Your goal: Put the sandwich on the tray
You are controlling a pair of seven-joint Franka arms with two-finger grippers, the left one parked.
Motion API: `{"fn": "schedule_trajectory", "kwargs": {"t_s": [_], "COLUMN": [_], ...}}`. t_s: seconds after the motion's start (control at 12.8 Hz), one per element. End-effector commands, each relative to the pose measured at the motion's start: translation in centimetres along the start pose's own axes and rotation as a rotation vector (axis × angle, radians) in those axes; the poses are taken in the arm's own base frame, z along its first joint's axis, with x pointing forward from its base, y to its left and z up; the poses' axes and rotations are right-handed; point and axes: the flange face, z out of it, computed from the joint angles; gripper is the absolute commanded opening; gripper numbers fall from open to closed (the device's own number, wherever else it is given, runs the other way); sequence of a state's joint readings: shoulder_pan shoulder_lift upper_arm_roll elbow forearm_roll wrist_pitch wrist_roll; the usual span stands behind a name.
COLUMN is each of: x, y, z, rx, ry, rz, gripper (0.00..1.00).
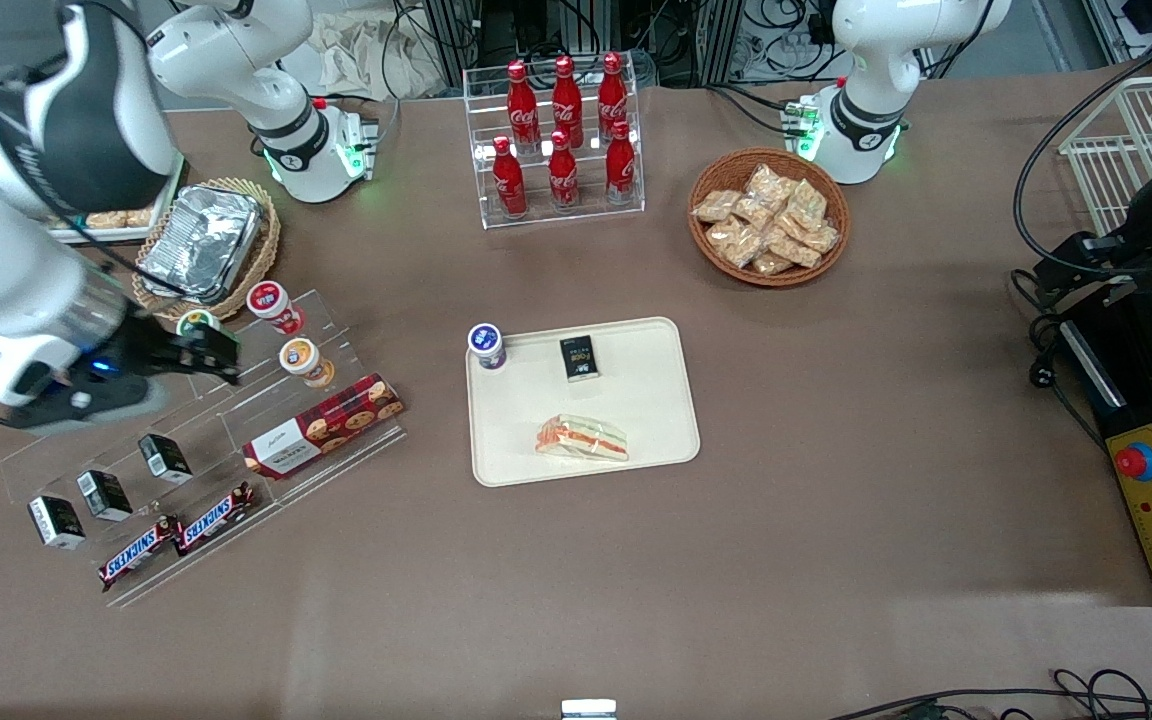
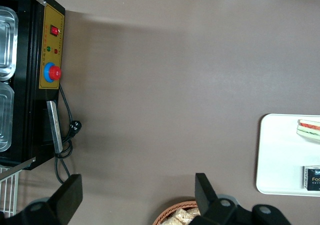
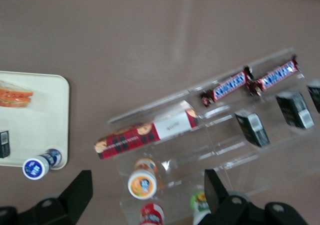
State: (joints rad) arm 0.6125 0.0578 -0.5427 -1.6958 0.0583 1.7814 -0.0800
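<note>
The sandwich (image 1: 582,439) already lies flat on the tray (image 1: 656,400), well apart from the gripper (image 1: 204,352), which hovers spread and empty over the clear snack rack (image 1: 266,420).

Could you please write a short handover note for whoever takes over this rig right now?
End effector: open and empty, hovering over the clear acrylic snack shelf toward the working arm's end of the table, well away from the tray.
Sandwich: lying flat on the tray, in its part nearest the front camera.
Also on the tray: a small cup and a black packet.
Done: the sandwich is placed and released.
Left: seemingly nothing beyond parking the arm.
</note>
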Motion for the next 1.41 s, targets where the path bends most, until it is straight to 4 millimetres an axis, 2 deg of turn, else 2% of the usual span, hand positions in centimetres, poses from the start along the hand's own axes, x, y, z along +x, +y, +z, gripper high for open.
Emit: {"fn": "schedule_trajectory", "kwargs": {"t_s": [0.0, 0.16, 0.55, 0.71, 1.1, 1.33], "x": [-3.9, -4.2, -4.1, -4.2, -4.7, -4.9], "y": [2.8, 3.9, 4.3, 6.7, 9.2, 8.8], "z": [-0.8, -1.0, -1.4, -1.7, -2.0, -2.3], "rx": [-0.005, -0.015, -0.018, -0.027, -0.045, -0.05], "ry": [-0.01, -0.011, -0.006, -0.001, 0.0, -0.012], "rz": [0.045, 0.061, 0.076, 0.118, 0.156, 0.158], "gripper": [0.99, 0.99, 0.99, 0.99, 0.99, 0.99]}}
